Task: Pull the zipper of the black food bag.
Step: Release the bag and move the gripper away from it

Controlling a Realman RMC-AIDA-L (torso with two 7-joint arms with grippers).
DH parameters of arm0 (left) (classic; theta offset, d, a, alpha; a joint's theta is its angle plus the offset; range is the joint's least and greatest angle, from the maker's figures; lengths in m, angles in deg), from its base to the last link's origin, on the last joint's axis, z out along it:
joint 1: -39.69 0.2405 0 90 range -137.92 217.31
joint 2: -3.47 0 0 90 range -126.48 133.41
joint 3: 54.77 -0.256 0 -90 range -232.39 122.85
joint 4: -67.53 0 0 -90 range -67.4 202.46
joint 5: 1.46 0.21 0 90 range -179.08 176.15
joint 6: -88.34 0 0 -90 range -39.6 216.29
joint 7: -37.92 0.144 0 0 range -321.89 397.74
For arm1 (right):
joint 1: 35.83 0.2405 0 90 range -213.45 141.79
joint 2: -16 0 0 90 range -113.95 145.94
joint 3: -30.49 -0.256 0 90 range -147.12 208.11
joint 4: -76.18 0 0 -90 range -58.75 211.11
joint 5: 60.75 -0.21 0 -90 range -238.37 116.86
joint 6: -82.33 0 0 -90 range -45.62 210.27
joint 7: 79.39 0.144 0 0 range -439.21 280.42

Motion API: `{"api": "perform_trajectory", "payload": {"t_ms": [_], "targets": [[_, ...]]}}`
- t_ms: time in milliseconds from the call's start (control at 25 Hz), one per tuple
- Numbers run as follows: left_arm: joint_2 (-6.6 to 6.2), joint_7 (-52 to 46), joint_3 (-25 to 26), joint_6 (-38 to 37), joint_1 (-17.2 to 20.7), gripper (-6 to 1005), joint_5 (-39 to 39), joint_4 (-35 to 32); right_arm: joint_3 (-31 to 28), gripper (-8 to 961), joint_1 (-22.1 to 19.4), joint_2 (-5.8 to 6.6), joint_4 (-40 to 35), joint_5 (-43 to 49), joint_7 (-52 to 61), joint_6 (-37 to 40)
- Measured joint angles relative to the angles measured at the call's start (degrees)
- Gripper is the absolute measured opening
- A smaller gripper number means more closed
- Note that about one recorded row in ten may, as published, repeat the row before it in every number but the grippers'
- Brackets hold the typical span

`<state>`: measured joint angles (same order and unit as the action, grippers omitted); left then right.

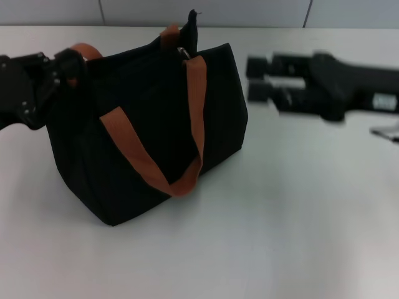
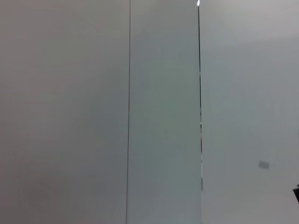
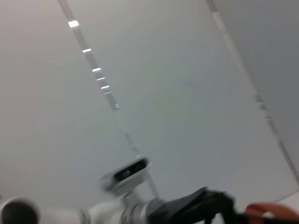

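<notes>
The black food bag (image 1: pixel 156 124) stands on the white table, left of centre in the head view, with orange-brown straps (image 1: pixel 187 168) looped over its side. A small silver glint at its top edge by the far strap is the zipper (image 1: pixel 181 52), with a black flap sticking up just behind it. My left gripper (image 1: pixel 62 67) is against the bag's left end, beside the other strap. My right gripper (image 1: pixel 257 79) hovers to the right of the bag, apart from it. It is open, blurred, and nothing is between its fingers. A bit of strap (image 3: pixel 266 212) shows in the right wrist view.
White table (image 1: pixel 280 218) spreads in front and to the right of the bag. Part of the robot's right arm shows at the right edge. The left wrist view shows only grey wall panels (image 2: pixel 163 116). The right wrist view shows panels and the robot's left arm (image 3: pixel 126 175).
</notes>
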<state>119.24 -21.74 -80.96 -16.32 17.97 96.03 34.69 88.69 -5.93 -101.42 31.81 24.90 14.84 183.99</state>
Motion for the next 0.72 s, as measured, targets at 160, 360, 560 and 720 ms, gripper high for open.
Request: {"api": "perform_trajectory", "payload": {"t_ms": [160, 360, 560, 720], "targets": [[-1.19, -3.31, 0.03, 0.18, 1.36, 89, 2.38, -0.49, 0.15, 582, -0.2, 1.36, 6.73, 3.57, -10.57, 2.25], [-4.0, -9.76, -0.03, -1.93, 1.98, 257, 3.23, -1.38, -0.09, 665, 0.03, 0.7, 9.42, 9.54, -15.83, 1.4], [-6.71, -17.65, -0.37, -8.46, 1.65, 484, 4.19, -5.54, 0.38, 693, 0.46, -0.25, 10.99, 11.53, -19.4, -1.06], [-7.76, -23.17, -2.53, -10.3, 1.52, 655, 5.25, -10.16, 0.51, 693, 0.47, -0.83, 11.4, 12.34, -20.8, -2.75]]}}
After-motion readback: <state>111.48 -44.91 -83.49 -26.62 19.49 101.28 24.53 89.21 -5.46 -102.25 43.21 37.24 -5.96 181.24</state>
